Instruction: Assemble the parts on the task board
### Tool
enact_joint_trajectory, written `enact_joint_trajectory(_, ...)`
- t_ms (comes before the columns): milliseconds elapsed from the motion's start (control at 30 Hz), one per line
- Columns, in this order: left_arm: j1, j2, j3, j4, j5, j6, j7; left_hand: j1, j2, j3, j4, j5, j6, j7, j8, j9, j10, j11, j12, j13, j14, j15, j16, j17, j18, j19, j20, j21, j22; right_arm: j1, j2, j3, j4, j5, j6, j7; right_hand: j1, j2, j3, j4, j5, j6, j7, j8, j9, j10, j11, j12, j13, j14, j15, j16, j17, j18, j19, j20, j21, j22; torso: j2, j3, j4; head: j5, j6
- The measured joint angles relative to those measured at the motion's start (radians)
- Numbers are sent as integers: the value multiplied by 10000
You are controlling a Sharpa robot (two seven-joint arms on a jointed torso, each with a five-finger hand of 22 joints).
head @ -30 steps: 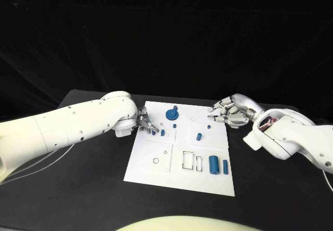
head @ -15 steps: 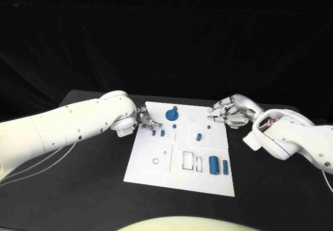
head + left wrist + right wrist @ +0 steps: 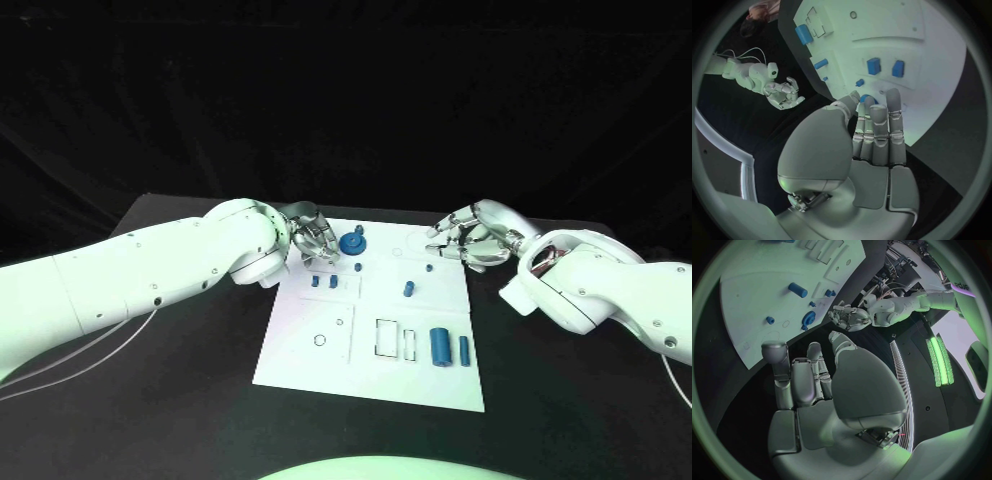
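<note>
White rectangular task board (image 3: 310,350) lies mid-table, carrying small blue parts: a round gear-like piece (image 3: 355,240) near 12 o'clock, two cylinders (image 3: 451,348) near 4 o'clock. Left hand (image 3: 317,243) hovers at the board's 11 o'clock corner, right hand (image 3: 464,240) at 1 o'clock; both hold nothing, fingers loosely spread.

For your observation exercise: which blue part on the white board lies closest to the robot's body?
The large blue cylinder at the board's near edge, with the slim one beside it just as near; every other blue part lies farther up.
</note>
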Motion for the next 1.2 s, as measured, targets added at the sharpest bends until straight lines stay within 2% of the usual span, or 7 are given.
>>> enact_joint_trajectory(133,-174,181,-45,53,-690,-627,1143,376,-358,623,-269,0,184,87,-404,-739,-116,87,-710,-825,-165,107,-740,-808,-1,50,151,-394,-300,-16,3,0,-4,5,-10,33,0,0,85,-3,0,0,0,1,12,-4,-3,-301,-314,-37,-37,-292,-290,0,-100,2,-387,-253,1,1,-3,-43,34)
enact_joint_trajectory(367,-352,558,-158,-412,-2329,-1265,2227,159,-674,857,-345,1,497,13,-768,-1415,-155,127,-1373,-1651,640,107,178,-89,-1,401,139,-351,-321,-32,15,0,-3,17,-31,91,40,40,168,-30,0,0,0,41,12,-4,-3,-517,-565,-37,-37,-429,-403,-1,-135,-34,-585,-366,5,2,-12,-80,86)
enact_joint_trajectory(500,-429,761,-195,-707,-3132,-1339,2423,35,-798,942,-356,1,746,-16,-955,-1762,-132,150,-1695,-2075,1062,107,862,454,-1,629,125,-184,-247,-36,20,0,3,21,-42,114,40,39,174,-24,0,0,0,41,12,-4,-3,-716,-750,-43,-43,-552,-505,15,-179,-6,-761,-459,11,6,-18,-97,104)
enact_joint_trajectory(533,-448,807,-200,-768,-3300,-1339,2449,30,-803,963,-334,1,751,-20,-998,-1829,-117,164,-1777,-2165,1105,99,968,531,-1,634,121,-159,-227,-37,20,0,4,22,-44,118,40,39,197,-1,0,-17,17,41,13,-4,-3,-789,-824,-74,-74,-624,-561,146,-218,-30,-845,-509,12,6,-18,-102,108)
enact_joint_trajectory(567,-468,853,-203,-826,-3459,-1339,2471,30,-803,966,-336,1,812,-4,-1021,-1913,-117,163,-1875,-2276,1206,109,1135,666,-2,716,138,-102,-179,-38,20,0,7,23,-47,121,40,39,208,10,0,-30,29,47,21,-4,-2,-844,-884,-73,-73,-679,-598,155,-261,-16,-903,-541,13,6,-19,-104,110)
enact_joint_trajectory(767,-567,1146,-215,-1147,-4309,-1227,2523,-14,-846,1040,-411,1,1077,-50,-1169,-2218,-4,162,-2156,-2678,1611,94,1846,1248,-1,1426,125,789,891,-40,22,0,18,28,-62,134,39,39,236,-17,0,-66,-6,80,21,-4,-2,-932,-1012,-73,-73,-688,-638,155,-261,-15,-957,-576,16,6,-25,-126,116)
enact_joint_trajectory(1200,-650,1483,-215,-1535,-5067,-626,2436,-77,-909,1040,-411,1,1233,-39,-1292,-2481,30,196,-2383,-3021,1841,113,2324,1646,-1,1813,123,1440,1746,-41,21,0,45,36,-83,139,39,39,264,10,0,-66,-6,80,20,-3,-2,-1036,-1137,-73,-73,-719,-651,156,-260,-15,-1000,-597,14,8,-14,-192,48)
